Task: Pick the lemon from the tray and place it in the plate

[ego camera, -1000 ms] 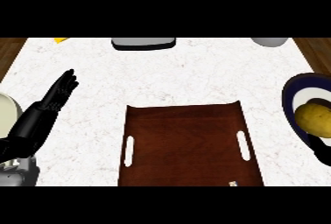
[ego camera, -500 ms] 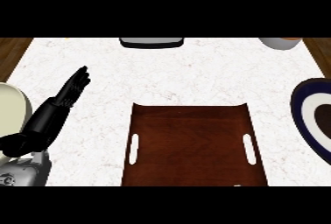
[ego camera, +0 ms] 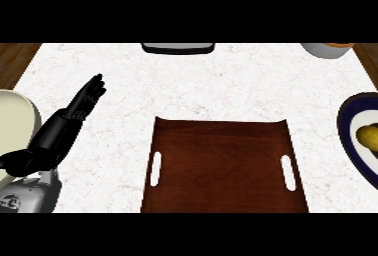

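- Resting in the plate [ego camera: 344,125] at the view's right edge, the lemon [ego camera: 367,135] lies on the white inner face, partly cut off by that edge.
- The left hand [ego camera: 57,139] is at the view's left, fingers straight and holding nothing. It is well apart from the lemon, with the brown tray [ego camera: 221,165] between them.
- A cream dish [ego camera: 15,125] sits just left of that hand.
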### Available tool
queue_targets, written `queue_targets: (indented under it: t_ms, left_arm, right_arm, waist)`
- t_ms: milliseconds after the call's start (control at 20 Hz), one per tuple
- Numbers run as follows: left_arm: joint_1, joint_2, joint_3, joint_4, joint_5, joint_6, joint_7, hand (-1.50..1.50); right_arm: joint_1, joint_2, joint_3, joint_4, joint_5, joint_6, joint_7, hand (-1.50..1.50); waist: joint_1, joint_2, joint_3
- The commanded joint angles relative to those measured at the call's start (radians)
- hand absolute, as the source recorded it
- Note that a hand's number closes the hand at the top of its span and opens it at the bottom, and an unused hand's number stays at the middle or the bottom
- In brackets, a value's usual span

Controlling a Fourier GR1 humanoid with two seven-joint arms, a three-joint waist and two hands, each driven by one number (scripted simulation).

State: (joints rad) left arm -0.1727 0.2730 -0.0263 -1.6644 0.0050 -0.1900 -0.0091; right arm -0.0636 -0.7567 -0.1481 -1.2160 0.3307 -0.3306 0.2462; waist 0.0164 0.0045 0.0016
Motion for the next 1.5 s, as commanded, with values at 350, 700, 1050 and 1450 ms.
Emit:
queue_targets:
  t_ms: [350, 700, 1050, 1450]
  left_arm:
    - [0.013, -0.032, 0.002, -0.005, -0.019, -0.015, 0.009, 0.00]
    - [0.007, -0.028, 0.022, 0.021, -0.042, -0.010, -0.012, 0.00]
    - [0.039, -0.007, 0.066, 0.014, -0.011, -0.025, -0.024, 0.00]
    - [0.027, 0.001, 0.079, 0.002, -0.010, -0.043, 0.001, 0.00]
  right_arm:
    - [-0.214, 0.049, -0.159, 0.502, -0.076, -0.013, -0.510, -1.50]
    - [-0.172, 0.056, -0.271, 0.331, -0.262, 0.119, -0.613, -1.50]
    - [-0.123, 0.109, -0.437, 0.288, -0.571, 0.396, -0.620, -1.50]
    - [0.073, 0.021, -0.615, 0.321, -0.784, 0.705, -0.623, -1.50]
  waist:
    - [-0.005, -0.001, 0.000]
    - [-0.027, -0.006, -0.001]
    - [-0.043, -0.011, -0.001]
    - [-0.031, -0.007, -0.001]
